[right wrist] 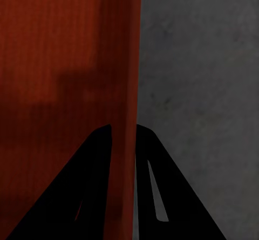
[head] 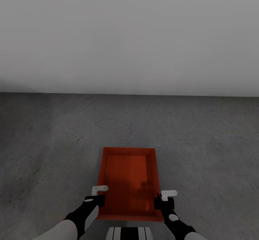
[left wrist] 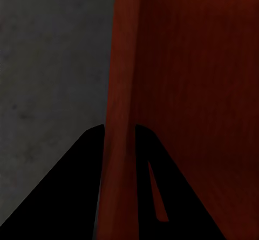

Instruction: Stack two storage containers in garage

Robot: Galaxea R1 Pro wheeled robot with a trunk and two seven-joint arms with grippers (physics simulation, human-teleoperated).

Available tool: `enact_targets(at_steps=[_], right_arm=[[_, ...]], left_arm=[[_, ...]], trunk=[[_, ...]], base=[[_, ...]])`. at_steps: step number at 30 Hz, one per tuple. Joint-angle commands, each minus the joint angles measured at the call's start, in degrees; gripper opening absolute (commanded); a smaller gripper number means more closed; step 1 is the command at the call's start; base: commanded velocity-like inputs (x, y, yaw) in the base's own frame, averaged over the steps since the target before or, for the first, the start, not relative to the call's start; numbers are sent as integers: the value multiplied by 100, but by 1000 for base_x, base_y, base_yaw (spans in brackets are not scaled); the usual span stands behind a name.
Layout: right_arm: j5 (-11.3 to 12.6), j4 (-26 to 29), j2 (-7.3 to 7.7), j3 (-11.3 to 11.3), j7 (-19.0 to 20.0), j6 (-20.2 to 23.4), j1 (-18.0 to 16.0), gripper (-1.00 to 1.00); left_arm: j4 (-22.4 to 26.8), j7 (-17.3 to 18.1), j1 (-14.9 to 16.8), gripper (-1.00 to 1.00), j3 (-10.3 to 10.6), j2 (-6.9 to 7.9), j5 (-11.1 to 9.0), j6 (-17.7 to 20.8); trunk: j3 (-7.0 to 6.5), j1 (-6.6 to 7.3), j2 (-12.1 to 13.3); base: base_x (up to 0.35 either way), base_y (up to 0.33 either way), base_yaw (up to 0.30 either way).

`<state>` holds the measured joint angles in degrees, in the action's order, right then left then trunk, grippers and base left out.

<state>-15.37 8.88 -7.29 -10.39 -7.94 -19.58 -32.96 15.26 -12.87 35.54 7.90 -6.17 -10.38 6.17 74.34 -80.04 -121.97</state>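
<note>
One red-orange storage container (head: pixel 127 179), open-topped and empty, lies lengthwise in front of me over the dark grey garage floor (head: pixel 54 143). My left gripper (head: pixel 99 199) is shut on its left wall near the close end. My right gripper (head: pixel 160 201) is shut on its right wall opposite. In the left wrist view the black fingers (left wrist: pixel 81 186) straddle the thin red wall (left wrist: pixel 121 88); in the right wrist view the fingers (right wrist: pixel 172 197) pinch the other wall (right wrist: pixel 129 61). Whether the container rests on the floor or hangs just above it I cannot tell.
A plain white wall (head: pixel 129 35) closes the view ahead, meeting the concrete a short way beyond the container. Bare floor spreads to both sides. My own base (head: pixel 129 232) shows at the near edge.
</note>
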Motion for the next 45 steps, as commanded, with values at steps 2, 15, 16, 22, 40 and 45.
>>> enact_targets(at_steps=[2, 15, 16, 22, 40, 45], right_arm=[[-15, -18, -2, -180, -22, -19, 0, -100], [-16, -18, 0, -183, -15, -19, 0, -100], [-17, -18, 0, -183, -15, -19, 0, -100], [-19, -18, 0, -180, -17, -14, 0, -100], [-19, -18, 0, -178, -15, -17, 0, -100], [-19, -18, 0, -178, -15, -18, 0, -100]], left_arm=[[37, -75, 5, -100, -131, 37, 116, 24], [38, -75, 4, -100, -131, 38, 116, 24], [38, -75, 5, -100, -131, 39, 116, 24], [38, -75, 4, -100, -131, 39, 116, 24], [38, -75, 5, -100, -131, 39, 115, 24], [38, -75, 5, -100, -131, 37, 114, 24]], trunk=[[3, 1, -1], [3, 1, -1], [3, 1, -1], [3, 1, -1], [254, -307, -563], [254, -307, -563]], base=[[0, 0, 27], [0, 0, 38], [0, 0, 1], [0, 0, 0], [0, 0, 0], [0, 0, 0]])
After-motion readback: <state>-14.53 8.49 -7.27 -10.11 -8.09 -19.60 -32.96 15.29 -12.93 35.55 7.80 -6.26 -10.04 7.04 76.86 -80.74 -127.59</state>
